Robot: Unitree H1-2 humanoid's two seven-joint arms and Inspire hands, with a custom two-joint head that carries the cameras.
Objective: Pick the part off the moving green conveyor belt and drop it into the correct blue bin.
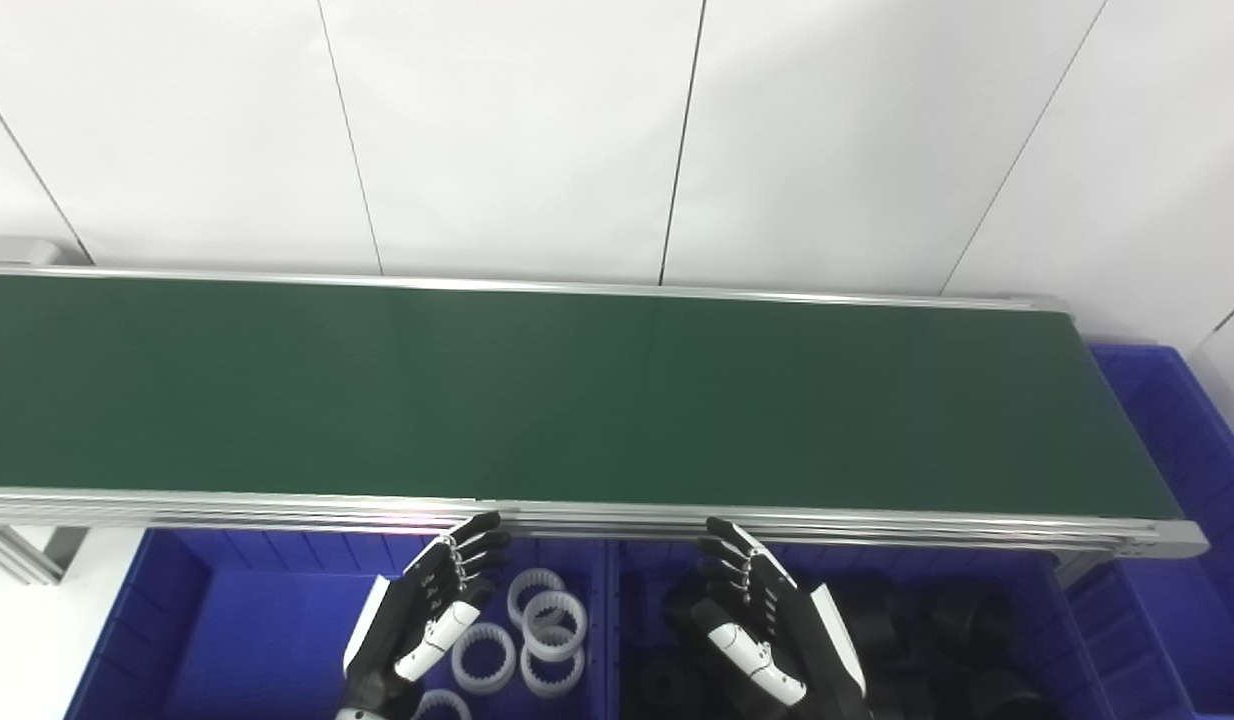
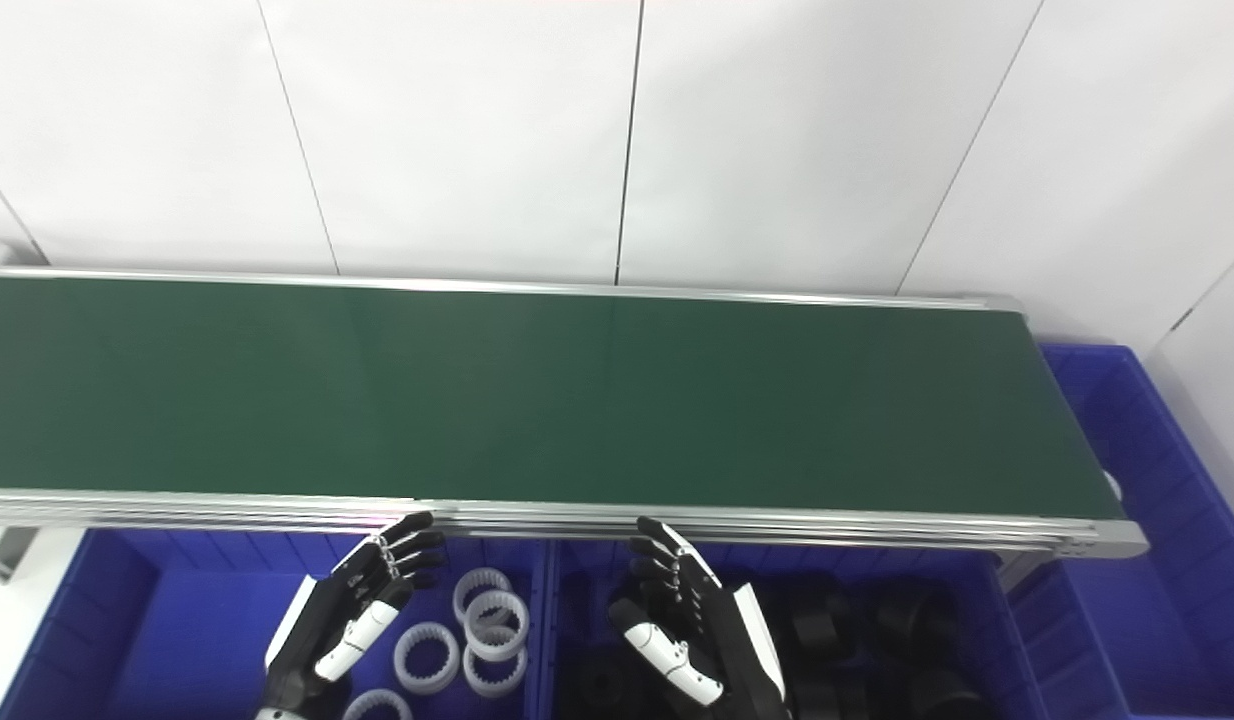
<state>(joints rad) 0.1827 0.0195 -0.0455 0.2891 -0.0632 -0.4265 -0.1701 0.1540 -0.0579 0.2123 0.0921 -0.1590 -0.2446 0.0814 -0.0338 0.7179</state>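
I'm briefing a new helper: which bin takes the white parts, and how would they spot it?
Below the long green conveyor belt sit blue plastic bins. Take the left bin, under the left robot hand. It holds white toothed rings; its right neighbour holds black parts.

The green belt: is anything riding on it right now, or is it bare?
Bare. The green belt shows only its own dark surface from end to end; no part lies on it.

2 head cameras side by side look down, sharing the conveyor belt (image 1: 577, 390)
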